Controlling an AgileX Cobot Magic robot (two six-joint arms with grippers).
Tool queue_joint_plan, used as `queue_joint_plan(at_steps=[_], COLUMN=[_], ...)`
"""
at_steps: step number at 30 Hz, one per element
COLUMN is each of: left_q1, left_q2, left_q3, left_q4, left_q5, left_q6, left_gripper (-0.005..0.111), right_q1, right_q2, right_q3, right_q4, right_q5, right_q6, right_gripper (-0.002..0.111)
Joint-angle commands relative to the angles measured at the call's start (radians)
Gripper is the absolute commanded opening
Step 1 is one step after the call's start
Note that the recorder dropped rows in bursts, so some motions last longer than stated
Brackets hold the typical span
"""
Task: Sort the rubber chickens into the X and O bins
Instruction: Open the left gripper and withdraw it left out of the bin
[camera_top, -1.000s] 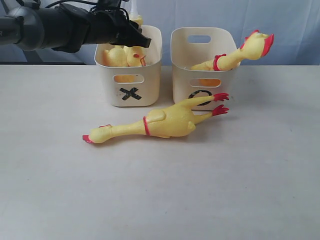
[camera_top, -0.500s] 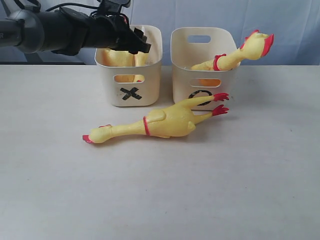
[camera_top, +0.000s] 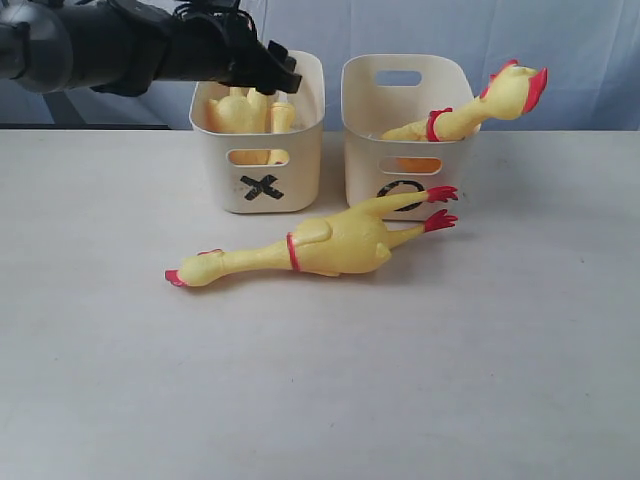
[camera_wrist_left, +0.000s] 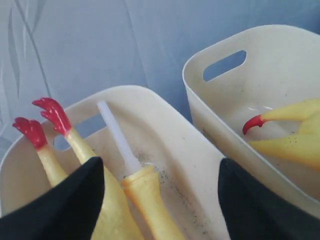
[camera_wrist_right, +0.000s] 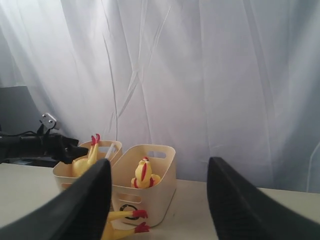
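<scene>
One rubber chicken (camera_top: 310, 248) lies on its side on the table in front of both bins, head to the left. The X bin (camera_top: 300, 170) holds yellow rubber chickens (camera_top: 245, 110); in the left wrist view red feet (camera_wrist_left: 47, 115) and a white tube (camera_wrist_left: 117, 137) stick up inside the X bin (camera_wrist_left: 150, 100). In the O bin (camera_top: 365, 150) a rubber chicken (camera_top: 500, 100) hangs its head over the right rim. My left gripper (camera_top: 283, 75) hovers open over the X bin, with nothing between its fingers (camera_wrist_left: 55, 205). My right gripper (camera_wrist_right: 160, 200) stands open, well away from the bins.
A pale curtain (camera_top: 560, 50) hangs behind the table. The two bins stand side by side near the table's back edge. The left arm (camera_top: 100, 45) reaches in from the upper left above the X bin. The O bin (camera_wrist_right: 155, 192) and its chicken (camera_wrist_right: 142, 175) show far off.
My left gripper has opened wider and risen slightly above the X bin. The chicken under it has settled lower into that bin. The other chickens lie as before.
</scene>
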Motion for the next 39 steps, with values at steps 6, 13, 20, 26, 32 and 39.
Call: queue_joint_plan(at_steps=[6,13,20,26,32,39], left_q1=[0.098,0.188,0.19,0.19,0.188,0.188], left_q2=[-0.112,-0.145,-0.147,-0.207,-0.261,-0.239], left_q3=[0.0,0.0,0.053,0.246,0.373,0.434], left_q4=[0.622,0.836,0.872,0.921,0.721,0.429], left_q5=[0.446,0.846,0.986,0.931,0.764,0.696], left_q6=[-0.425,-0.493,-0.467,-0.476,-0.253,0.134], left_gripper=[0.011,0.0,0.0,0.0,0.0,0.025], right_q1=[0.0,0.0,0.0,0.0,0.0,0.0], right_q2=[0.031,0.037,0.046,0.151,0.183,0.183], right_q3=[0.001,0.001,0.001,0.001,0.001,0.001], right_q4=[0.126,0.156,0.202,0.296,0.337,0.337], right_q5=[-0.001,-0.001,-0.001,-0.001,-0.001,-0.001], right_q6=[-0.002,0.0,-0.005,-0.076,-0.076,-0.076], right_gripper=[0.054,0.054,0.054,0.054,0.054,0.054])
